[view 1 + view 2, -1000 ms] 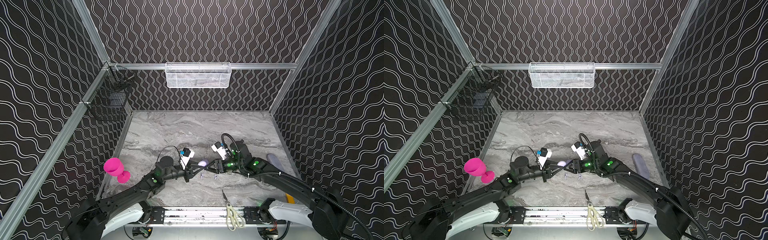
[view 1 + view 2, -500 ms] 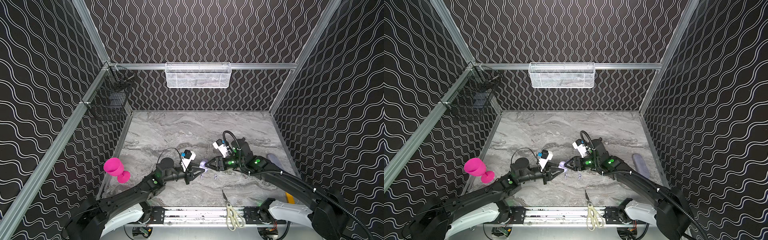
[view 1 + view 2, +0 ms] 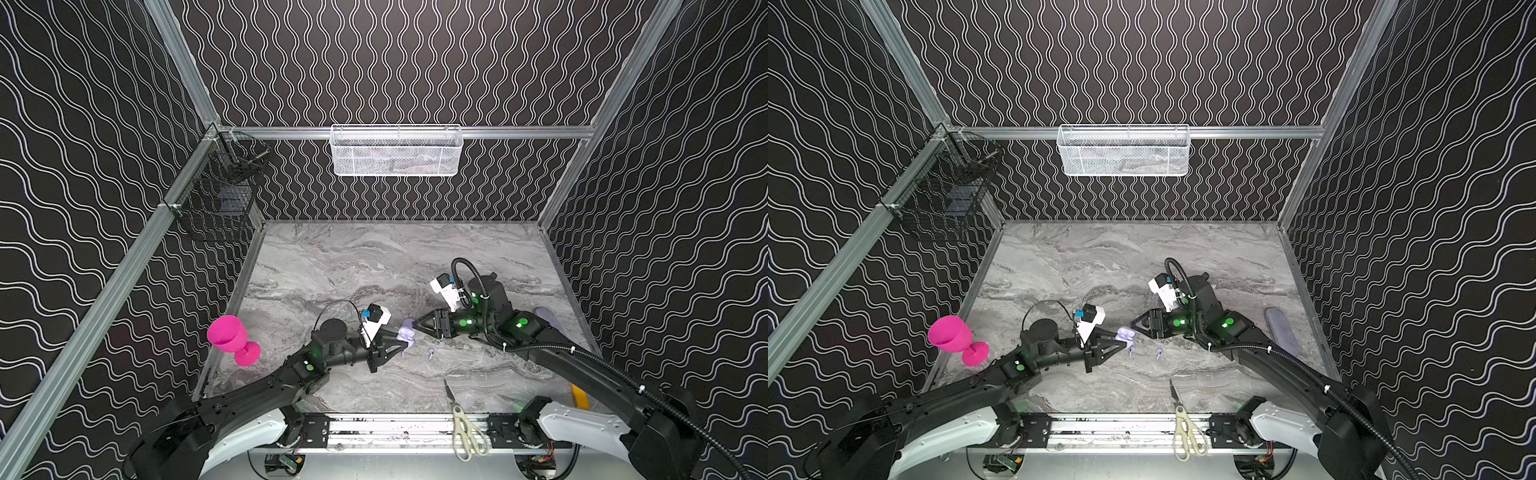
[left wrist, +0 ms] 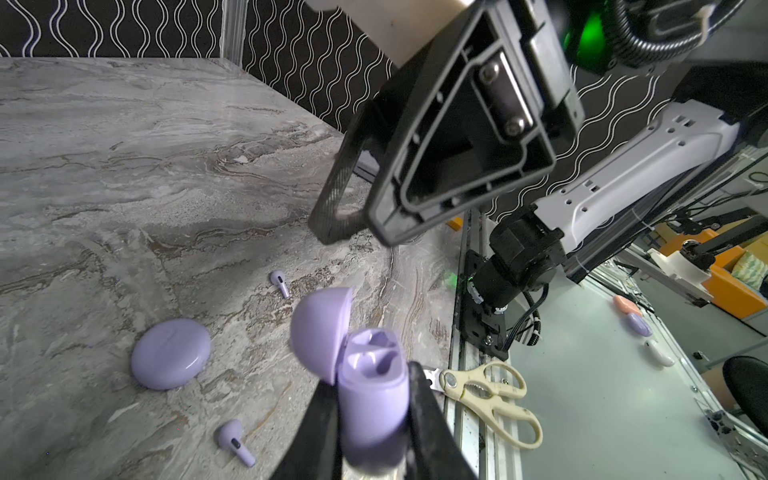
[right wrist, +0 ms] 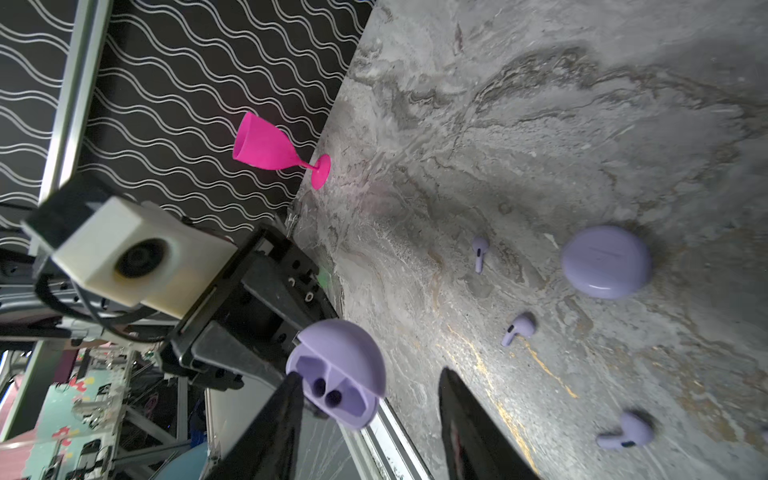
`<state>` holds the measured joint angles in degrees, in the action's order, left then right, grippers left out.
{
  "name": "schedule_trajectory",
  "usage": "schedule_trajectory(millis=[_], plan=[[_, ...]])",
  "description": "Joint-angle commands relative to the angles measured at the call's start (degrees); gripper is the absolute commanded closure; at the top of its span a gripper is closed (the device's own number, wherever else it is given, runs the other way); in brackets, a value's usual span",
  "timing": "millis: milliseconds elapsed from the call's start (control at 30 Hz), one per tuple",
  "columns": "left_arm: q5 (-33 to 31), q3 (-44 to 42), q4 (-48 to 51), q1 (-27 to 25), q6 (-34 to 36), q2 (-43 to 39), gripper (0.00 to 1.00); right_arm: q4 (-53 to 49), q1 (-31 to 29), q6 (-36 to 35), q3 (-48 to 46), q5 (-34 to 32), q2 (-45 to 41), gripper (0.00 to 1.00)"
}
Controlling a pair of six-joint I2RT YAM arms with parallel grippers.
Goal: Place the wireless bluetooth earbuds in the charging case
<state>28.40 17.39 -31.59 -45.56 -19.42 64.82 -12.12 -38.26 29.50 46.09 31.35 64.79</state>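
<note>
At mid-table, toward 6 o'clock: left gripper (image 3: 395, 341) clamped on the open charging case (image 4: 371, 401), lid up, wells seemingly empty. Right gripper (image 3: 419, 326) at its 3 o'clock, jaws half apart, holding nothing. I count three earbuds (image 5: 517, 328) loose on the table (image 3: 374, 270), beside a closed lavender puck (image 5: 604, 262).

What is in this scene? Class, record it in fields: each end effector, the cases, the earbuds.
left end effector: shut on open lavender plastic charging case, sockets empty
right end effector: open, empty, near that case
second round lavender case: closed, on grey marble table
small lavender earbuds: three seen, loose on table
pink plastic goblet: upright at table's left edge
</note>
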Motion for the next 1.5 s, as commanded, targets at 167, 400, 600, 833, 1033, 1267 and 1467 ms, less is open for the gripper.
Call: schedule_trajectory(millis=[167,400,600,833,1033,1267,1467], plan=[[-3.4,-2.0,-2.4,-0.1,6.0,-1.9,0.82,-11.7,-0.1,0.6,1.7,-17.2,2.0,0.47],[-4.9,-3.3,-2.9,-0.1,8.3,-4.1,0.82,-14.2,-0.1,1.5,0.6,-23.2,6.0,0.5],[-3.3,-3.8,-3.9,-0.1,8.9,-4.8,0.84,-17.8,-0.1,0.8,1.8,-27.4,10.9,0.51],[0.3,-3.8,-4.8,-0.1,8.7,-4.4,0.84,-18.5,-0.1,1.1,3.4,-28.4,16.7,0.51],[2.0,-4.5,-5.9,-0.2,8.5,-5.9,0.84,-19.3,0.0,2.2,4.4,-30.6,19.4,0.52],[2.8,-4.7,-6.5,-0.1,8.0,-6.4,0.84,-19.5,0.6,1.8,5.8,-30.7,22.6,0.53],[2.1,-5.0,-5.6,-0.1,8.2,-7.8,0.83,-18.9,2.2,1.7,6.0,-30.7,23.9,0.54]])
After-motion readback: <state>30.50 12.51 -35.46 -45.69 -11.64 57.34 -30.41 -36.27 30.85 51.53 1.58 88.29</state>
